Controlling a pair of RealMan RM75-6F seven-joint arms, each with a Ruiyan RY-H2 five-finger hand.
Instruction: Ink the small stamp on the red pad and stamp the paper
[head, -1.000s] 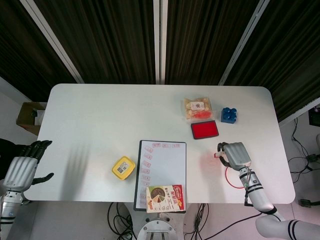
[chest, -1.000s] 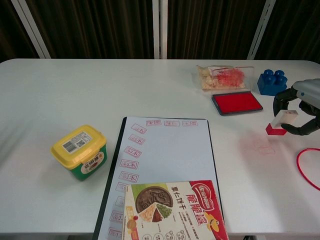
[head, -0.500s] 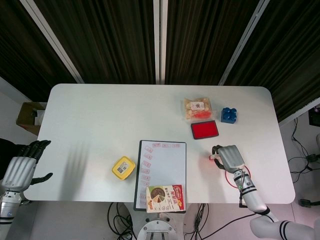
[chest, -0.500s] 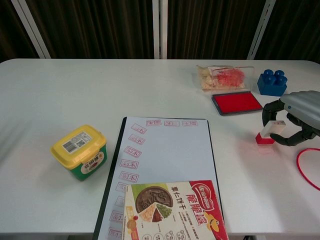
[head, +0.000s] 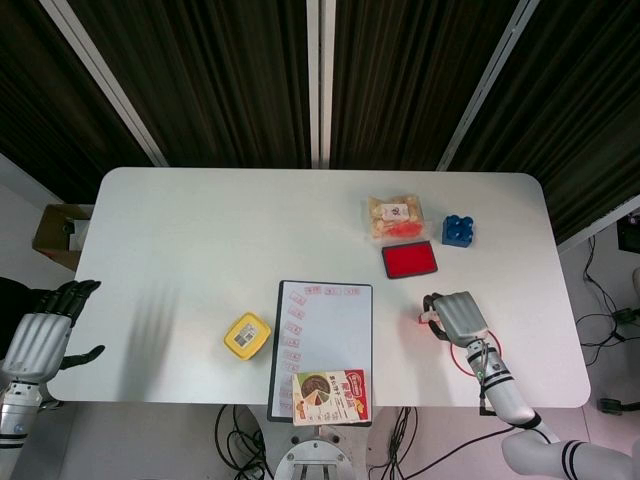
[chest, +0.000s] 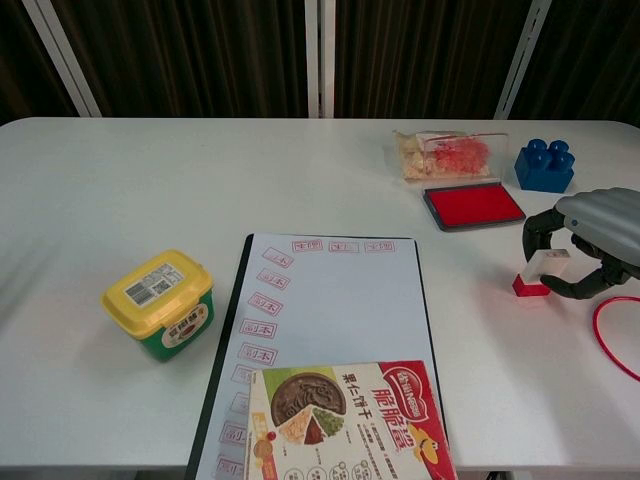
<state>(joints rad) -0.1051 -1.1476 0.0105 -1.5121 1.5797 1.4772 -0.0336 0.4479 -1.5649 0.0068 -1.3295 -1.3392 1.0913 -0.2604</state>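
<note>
Right hand (chest: 590, 245) now nearer the paper (chest: 335, 300) than a second ago, fingers clasping the small stamp (chest: 538, 273), red base on the table (chest: 300, 180) below the red pad (chest: 473, 206). Left hand (head: 45, 335) off the table edge, fingers spread, holding nothing. Yellow-lidded tub (chest: 160, 303) closed, label unreadable.

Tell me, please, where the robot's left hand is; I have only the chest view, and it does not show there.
Observer: The left hand hangs beyond the left end of the white table, fingers apart, holding nothing.
Operator: My frame cuts the thin red ring off. Is it lying free?
Observer: Yes, though in the head view the thin red ring lies partly under the right forearm.
Operator: Is anything on the floor?
Observer: A brown cardboard box stands by the table's left end.
</note>
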